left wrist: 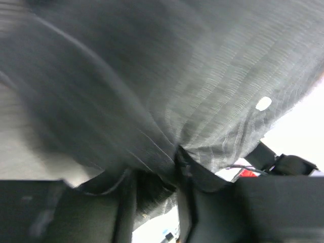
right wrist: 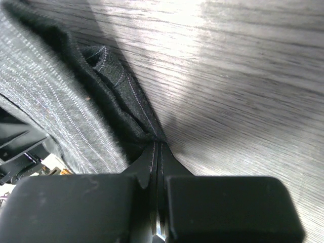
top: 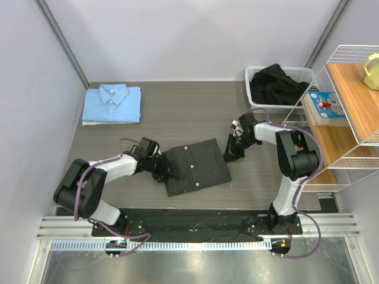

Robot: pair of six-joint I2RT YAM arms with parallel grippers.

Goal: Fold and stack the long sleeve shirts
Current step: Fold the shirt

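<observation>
A dark pinstriped long sleeve shirt lies partly folded at mid-table between the arms. My left gripper is at its left edge. In the left wrist view the striped cloth is bunched between the jaws of the left gripper, which are opening. My right gripper pinches the middle of the shirt's right edge. The right wrist view shows that gripper shut on a thin edge of the fabric, just above the table. A light blue shirt sits folded at the back left.
A white basket holding dark clothing stands at the back right. A wire and wood shelf with small items lines the right side. Walls enclose the left and back of the table.
</observation>
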